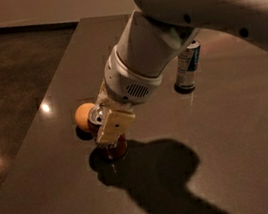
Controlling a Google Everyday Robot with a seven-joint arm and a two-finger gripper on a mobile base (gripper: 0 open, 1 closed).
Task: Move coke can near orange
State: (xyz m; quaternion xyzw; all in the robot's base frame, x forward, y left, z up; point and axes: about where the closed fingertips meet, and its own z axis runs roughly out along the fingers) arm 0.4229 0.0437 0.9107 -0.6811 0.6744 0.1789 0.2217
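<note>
The coke can [113, 146] stands upright on the dark table [219, 131], its silver top showing just left of my gripper. My gripper [111, 129] comes down from the upper right and is opening around the coke can, one cream finger [115, 126] across its front. The other finger is hidden behind the can. The orange [83, 116] lies just left of and behind the can, very close or touching.
A slim silver and blue can [188, 65] stands upright at the back right, partly behind my arm. The table's left edge runs diagonally past the orange, with dark floor [9, 88] beyond. My arm casts a broad shadow to the right of the coke can.
</note>
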